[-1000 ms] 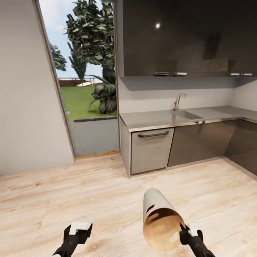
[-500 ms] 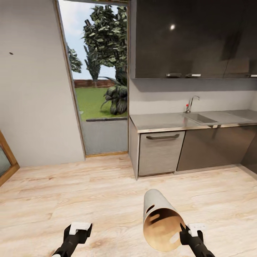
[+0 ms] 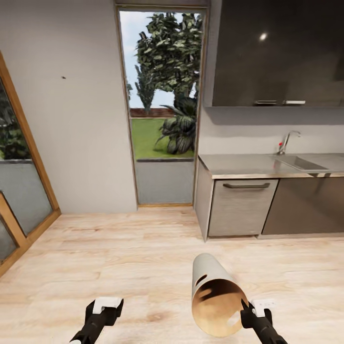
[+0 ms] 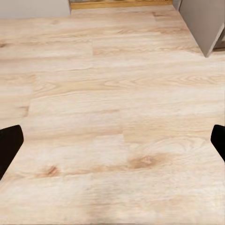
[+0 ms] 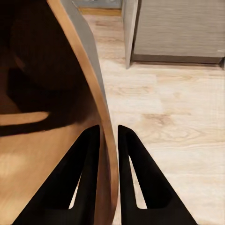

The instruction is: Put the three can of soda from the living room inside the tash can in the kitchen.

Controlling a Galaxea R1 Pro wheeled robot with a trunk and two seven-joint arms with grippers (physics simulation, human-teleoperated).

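Note:
The tash can (image 3: 212,292), a light grey cylinder with a brown inner wall, hangs tilted above the pale wood floor with its mouth facing me. My right gripper (image 3: 247,311) is shut on its rim at the lower right. In the right wrist view the two black fingers (image 5: 90,154) pinch the can's thin wall (image 5: 91,79), one inside and one outside. My left gripper (image 3: 104,310) stands open and empty over bare floor, its fingertips (image 4: 9,145) far apart. The soda cans are out of view.
This is the kitchen: a grey countertop (image 3: 248,166) with a sink (image 3: 298,161) and tap, a grey drawer front (image 3: 241,206), and dark glossy upper cabinets (image 3: 277,52). A tall window (image 3: 162,110) stands ahead, a wood-framed glass door (image 3: 19,191) at left.
The camera has turned left, so counter and window slid right and the glass door came into view. Both grippers and the bin keep their places.

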